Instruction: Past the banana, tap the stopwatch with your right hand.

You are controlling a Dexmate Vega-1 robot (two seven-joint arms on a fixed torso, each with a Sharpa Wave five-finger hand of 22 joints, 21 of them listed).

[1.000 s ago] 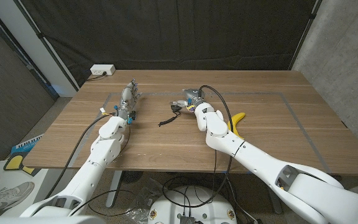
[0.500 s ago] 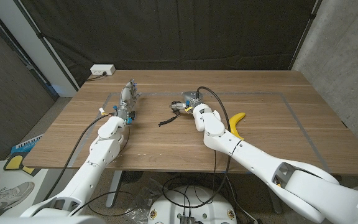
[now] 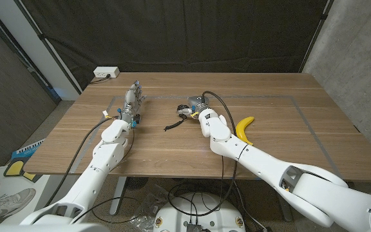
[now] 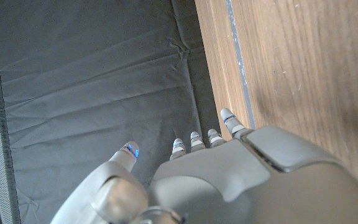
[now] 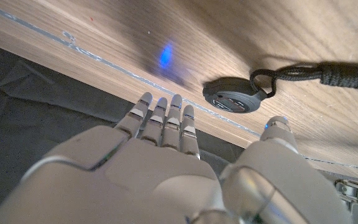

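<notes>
I stand at a wooden table (image 3: 282, 122) with a thin grey line taped as a rectangle on its top; a dark curtain (image 3: 205, 32) hangs behind it, a grey concrete wall rises at my right, and a white power strip (image 3: 105, 73) sits at the table's far left corner. From my head I see both arms reaching over the wood: my left hand (image 3: 133, 98) stands near the far left part of the taped line, holding nothing, fingers extended together, and my right hand (image 3: 196, 106) is out near the middle of the table. The banana (image 3: 244, 126) lies beside my right forearm, nearer to me than the hand. My head view half hides the stopwatch (image 5: 231, 99) behind my right hand and shows mainly its black cord (image 3: 173, 122) trailing toward my left. My right wrist view shows what the head cannot: the round dark stopwatch lying flat on the wood, cord looped at its side, just beyond my fingertips (image 5: 166, 106) and off my thumb, not touched. That right hand grips nothing, fingers straight and side by side.
</notes>
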